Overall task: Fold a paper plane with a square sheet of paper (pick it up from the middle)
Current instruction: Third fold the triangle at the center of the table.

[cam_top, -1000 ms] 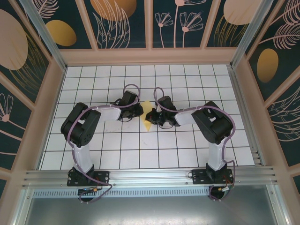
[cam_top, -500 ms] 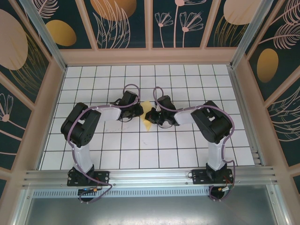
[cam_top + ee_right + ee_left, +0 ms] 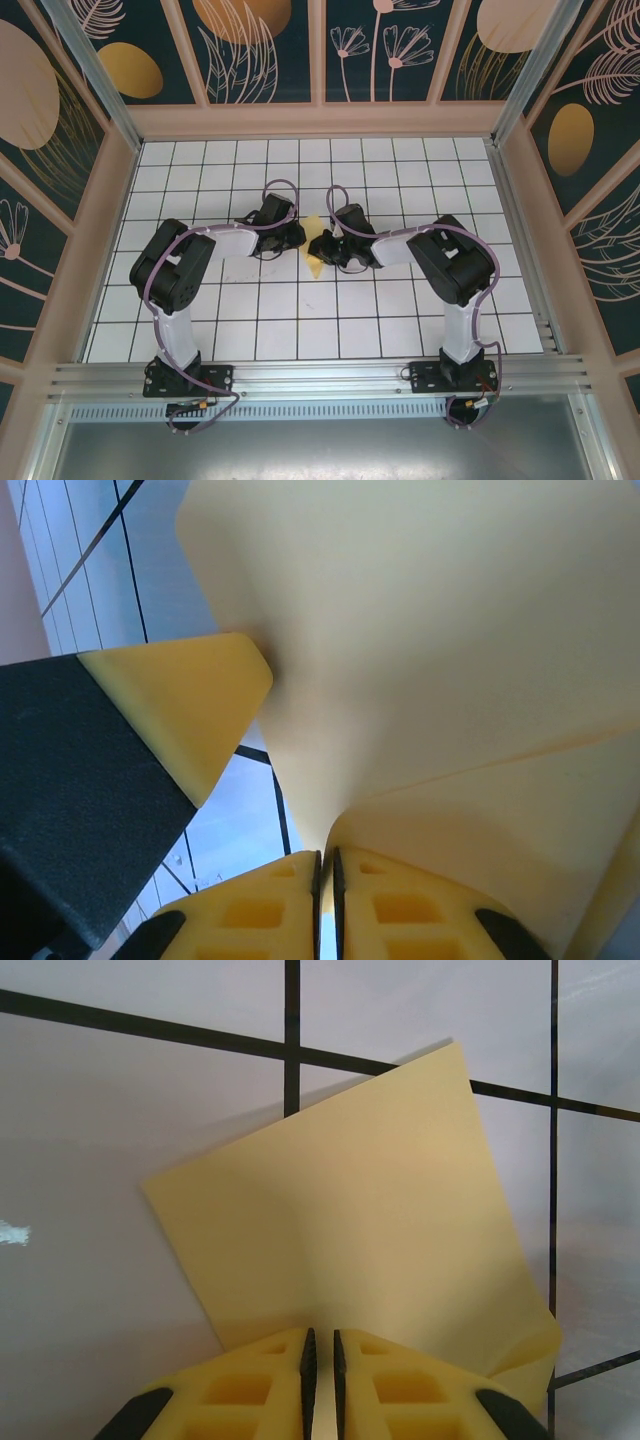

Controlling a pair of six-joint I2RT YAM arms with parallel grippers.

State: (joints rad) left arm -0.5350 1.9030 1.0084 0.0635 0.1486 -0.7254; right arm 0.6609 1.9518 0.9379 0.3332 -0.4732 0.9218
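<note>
Left gripper (image 3: 320,1348) is reaching over the lower edge of the sheet of paper (image 3: 312,264), its two yellow pads standing almost together with only a thin dark slit between them. In the left wrist view the yellow sheet is lying under those pads, on the worktop (image 3: 200,330) and casting a soft shadow on the white tiles. It is sitting tilted against the black grid lines, a faint crease is running up its middle, and its lower right corner is curling over beside the pad.

Opposite it, the right gripper (image 3: 325,870) is facing in from the other side. Its jaws are likewise nearly closed, and the paper is bending down in a curve to meet the tips. Whether the sheet is actually being clamped there I cannot tell. In the right wrist view one pad (image 3: 190,695) of the other arm is touching the paper from the left.

From above, both grippers are meeting nose to nose over the middle of the worktop, about halfway between its left and right edges and midway between near and far edges. The paper is showing as a small yellow strip between them.
</note>
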